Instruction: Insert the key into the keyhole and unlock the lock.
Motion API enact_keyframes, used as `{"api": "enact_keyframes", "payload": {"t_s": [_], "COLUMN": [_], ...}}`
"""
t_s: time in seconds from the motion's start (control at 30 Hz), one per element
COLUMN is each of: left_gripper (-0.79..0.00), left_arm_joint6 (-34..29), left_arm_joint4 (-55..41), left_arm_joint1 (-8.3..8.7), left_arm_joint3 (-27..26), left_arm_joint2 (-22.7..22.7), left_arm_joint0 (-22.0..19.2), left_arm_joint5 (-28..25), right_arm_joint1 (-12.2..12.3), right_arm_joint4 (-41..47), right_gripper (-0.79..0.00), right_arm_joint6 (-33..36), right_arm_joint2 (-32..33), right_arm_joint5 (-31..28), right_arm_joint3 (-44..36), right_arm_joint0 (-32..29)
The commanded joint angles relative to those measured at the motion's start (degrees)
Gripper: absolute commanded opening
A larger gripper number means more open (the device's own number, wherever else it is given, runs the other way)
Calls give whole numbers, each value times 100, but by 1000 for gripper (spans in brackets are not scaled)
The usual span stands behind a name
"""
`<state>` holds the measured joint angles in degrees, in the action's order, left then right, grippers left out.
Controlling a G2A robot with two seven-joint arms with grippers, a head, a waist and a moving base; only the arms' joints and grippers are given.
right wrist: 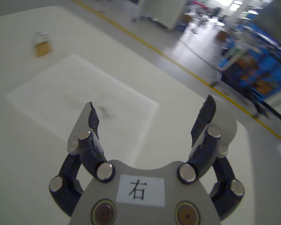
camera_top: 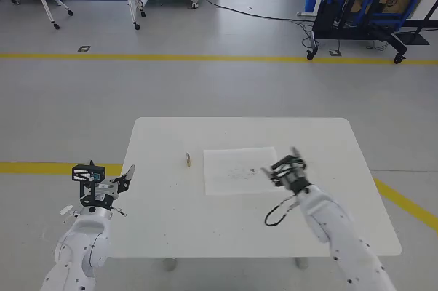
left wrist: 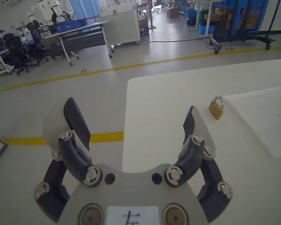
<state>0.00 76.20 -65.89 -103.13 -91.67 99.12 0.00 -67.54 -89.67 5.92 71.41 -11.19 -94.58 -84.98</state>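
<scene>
Plainly, the small brass padlock (left wrist: pixel 216 108) sits on the white desk (left wrist: pixel 164 90) nearer the wide-spread, empty left fingers (left wrist: pixel 76 122) than the equally spread, empty right fingers (right wrist: pixel 202 118).

1. White table (camera_top: pixel 161 225) on a grey floor;
2. a pale sheet (camera_top: pixel 226 185) with faint dark marks lies flat near its middle;
3. yellow floor line (camera_top: pixel 204 57) beyond the far edge; black wheeled frame (camera_top: pixel 357 36) far right.
</scene>
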Motion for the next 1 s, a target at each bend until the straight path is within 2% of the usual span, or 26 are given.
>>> {"api": "enact_keyframes", "payload": {"t_s": [0.0, 0.17, 0.27, 0.33, 0.43, 0.6, 0.63, 0.67, 0.7, 0.73, 0.87, 0.97], "left_gripper": [0, 0, 0, 0, 0, 0, 0, 0, 0, 0, 0, 0], "left_arm_joint6": [0, 0, 0, 0, 0, 0, 0, 0, 0, 0, 0, 0], "left_arm_joint4": [0, 0, 0, 0, 0, 0, 0, 0, 0, 0, 0, 0], "left_arm_joint1": [0, 0, 0, 0, 0, 0, 0, 0, 0, 0, 0, 0], "left_arm_joint3": [0, 0, 0, 0, 0, 0, 0, 0, 0, 0, 0, 0], "left_arm_joint2": [0, 0, 0, 0, 0, 0, 0, 0, 0, 0, 0, 0], "left_arm_joint0": [0, 0, 0, 0, 0, 0, 0, 0, 0, 0, 0, 0], "left_arm_joint5": [0, 0, 0, 0, 0, 0, 0, 0, 0, 0, 0, 0], "right_arm_joint1": [-54, -141, -124, -87, -70, -37, -40, -53, -68, -76, -111, -160], "right_arm_joint4": [178, 646, 859, 890, 653, 978, 913, 894, 916, 912, 745, 684], "right_gripper": [0, 0, 0, 0, 0, 0, 0, -37, -135, -191, -117, -219], "right_arm_joint6": [-50, -368, -738, -702, -337, -490, -413, -371, -383, -415, -472, -426], "right_arm_joint2": [-325, -677, -735, -694, -687, -612, -640, -693, -752, -794, -974, -1131], "right_arm_joint5": [-265, -958, -1978, -2740, -2897, -3750, -3733, -3709, -3767, -3811, -3752, -3665], "right_arm_joint3": [328, 1010, 1452, 1957, 2402, 3063, 3163, 3238, 3294, 3349, 3590, 3851], "right_arm_joint0": [293, 788, 1048, 1345, 1734, 2090, 2175, 2233, 2285, 2339, 2494, 2665]}}
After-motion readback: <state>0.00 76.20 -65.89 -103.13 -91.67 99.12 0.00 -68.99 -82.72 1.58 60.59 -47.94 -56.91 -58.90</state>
